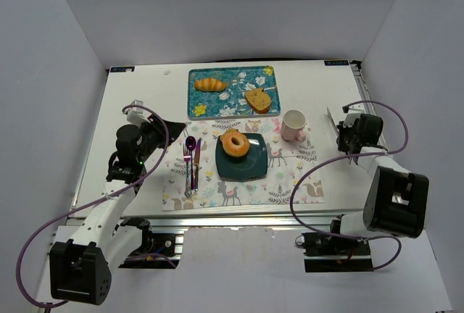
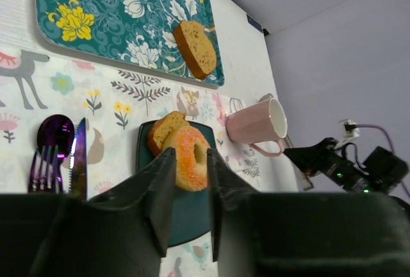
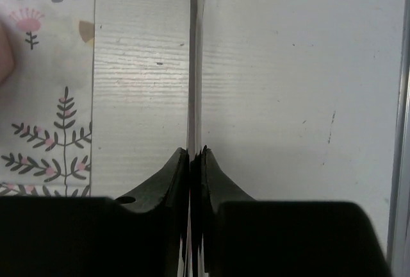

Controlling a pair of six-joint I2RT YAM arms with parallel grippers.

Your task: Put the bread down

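Observation:
A teal flowered tray [image 1: 196, 110] at the back holds a croissant [image 1: 210, 84] and a brown bread slice [image 1: 259, 100]; the left wrist view shows the slice [image 2: 195, 47] too. A sugared donut [image 1: 235, 143] lies on the dark square plate [image 1: 254, 172], leaning on another piece of bread [image 2: 163, 129]. My left gripper [image 1: 168, 130] hovers over the placemat's left edge, open and empty. It points at the donut [image 2: 189, 165], which shows between its fingers [image 2: 189, 154]. My right gripper [image 1: 342, 139] is shut over bare table at the right, away from the bread.
A pink mug [image 1: 293, 124] stands right of the plate on the patterned placemat [image 1: 290, 182]. A purple spoon [image 1: 191, 143], fork [image 1: 187, 175] and knife [image 1: 197, 164] lie left of the plate. In the right wrist view a thin grey strip [image 3: 196, 46] runs up from the shut fingertips [image 3: 196, 152].

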